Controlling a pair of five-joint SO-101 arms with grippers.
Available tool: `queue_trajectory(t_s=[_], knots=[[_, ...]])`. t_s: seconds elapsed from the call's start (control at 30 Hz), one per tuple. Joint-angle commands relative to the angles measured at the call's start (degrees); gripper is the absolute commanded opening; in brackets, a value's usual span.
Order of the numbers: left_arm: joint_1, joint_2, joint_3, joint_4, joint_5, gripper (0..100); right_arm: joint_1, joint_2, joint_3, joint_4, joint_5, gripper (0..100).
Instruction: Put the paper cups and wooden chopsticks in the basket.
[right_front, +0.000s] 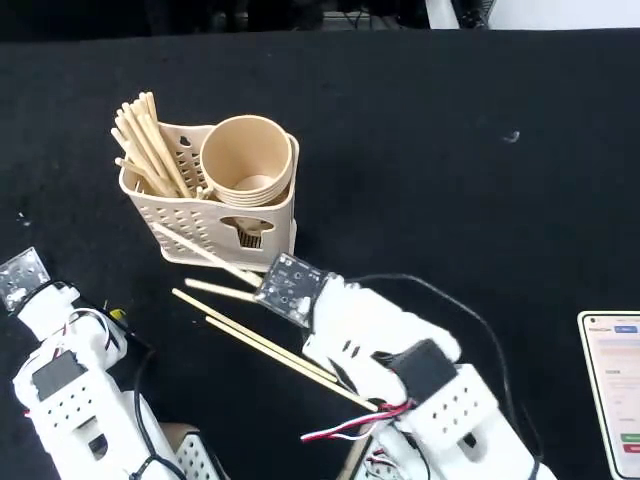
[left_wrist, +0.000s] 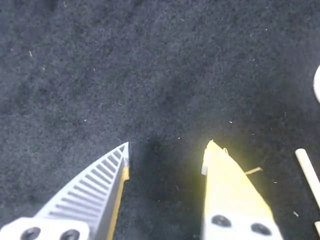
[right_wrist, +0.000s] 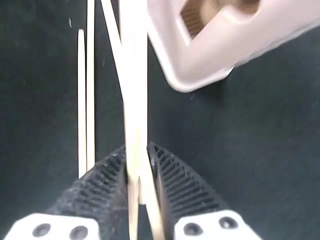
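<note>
Left gripper idle, right one's got the chopsticks

Left gripper (left_wrist: 167, 150) hangs spread open above bare table (left_wrist: 150, 60). The basket (right_front: 200, 215) holds cups (right_front: 247, 155) and a bunch of sticks (right_front: 150, 140). Right gripper (right_wrist: 137, 152) is clamped on thin, pale chopsticks (right_wrist: 134, 90). They poke out past its fingertips, pointing lengthwise at the basket's bottom corner.

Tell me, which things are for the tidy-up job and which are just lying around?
For the job:
basket
paper cups stacked in it
standing chopsticks in it
loose chopsticks on the table
gripped chopsticks in the right gripper

Just lying about:
screen device at the table's edge
</note>
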Motion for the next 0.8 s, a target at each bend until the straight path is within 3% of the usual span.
queue_trajectory(t_s=[0.0, 0.17, 0.3, 0.37, 0.47, 0.63, 0.77], knots=[[0.31, -0.88, -0.66, -1.05, 0.0, 24, -3.16, 1.45, 5.49, -3.78, 0.97, 1.1], [0.22, -0.88, -0.66, -1.05, 0.0, 24, -1.49, 5.76, 9.01, -4.13, 5.89, 2.4], [0.22, -0.88, -0.75, -1.05, 0.0, 24, 1.58, 9.36, 8.84, -4.66, 8.53, 14.3], [0.22, -0.88, -0.75, -1.05, 0.0, 24, 3.08, 11.12, 8.92, -6.15, 9.85, 12.4], [0.13, -0.88, -0.75, -1.05, 0.0, 24, 7.47, 12.97, 8.92, -9.41, 12.66, 1.0], [0.4, -0.88, -0.66, -1.05, 0.0, 24, 13.45, 13.23, 7.6, -11.08, 13.27, 1.1], [0.4, -0.88, -0.66, -1.05, 0.0, 24, 13.01, 13.58, 6.81, -11.52, 12.84, 1.6]])
